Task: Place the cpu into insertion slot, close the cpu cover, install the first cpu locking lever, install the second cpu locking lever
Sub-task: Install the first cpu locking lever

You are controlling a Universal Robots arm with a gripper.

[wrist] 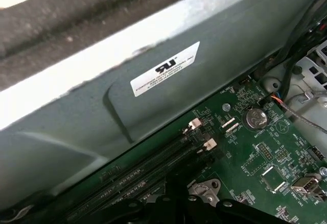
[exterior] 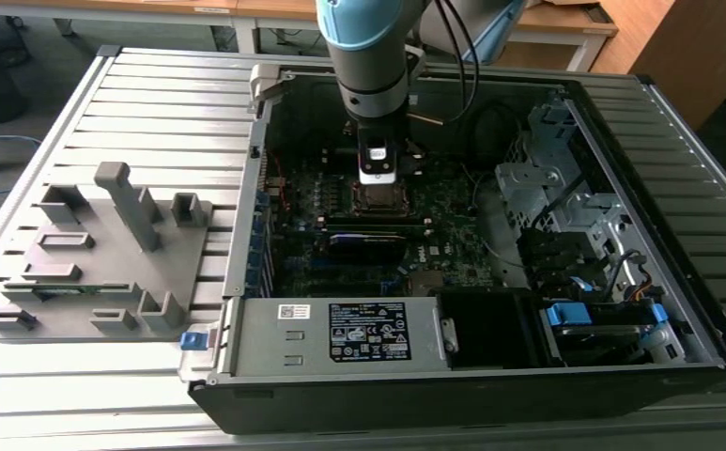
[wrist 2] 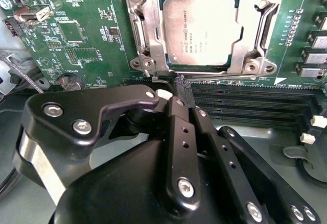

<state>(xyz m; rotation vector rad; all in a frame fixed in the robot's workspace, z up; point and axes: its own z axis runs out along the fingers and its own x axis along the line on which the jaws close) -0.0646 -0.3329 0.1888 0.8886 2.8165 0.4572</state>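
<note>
cpu [wrist 2: 202, 30]: flat square chip with a dull silver top (faint print on it), lying level in the socket.
insertion slot [wrist 2: 134, 30]: silvery screwed rim framing the chip.
cpu cover [wrist 2: 152, 27]: thin metal frame, down flat over the chip's edges.
locking lever [wrist 2: 225, 75]: thin rod lying along one side of the rim.

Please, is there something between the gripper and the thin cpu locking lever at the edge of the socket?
Nothing visible. In the second wrist view the gripper has its tips right at the locking lever, the thin wire along the cpu cover edge. The memory slots lie beside it, not between.
</note>
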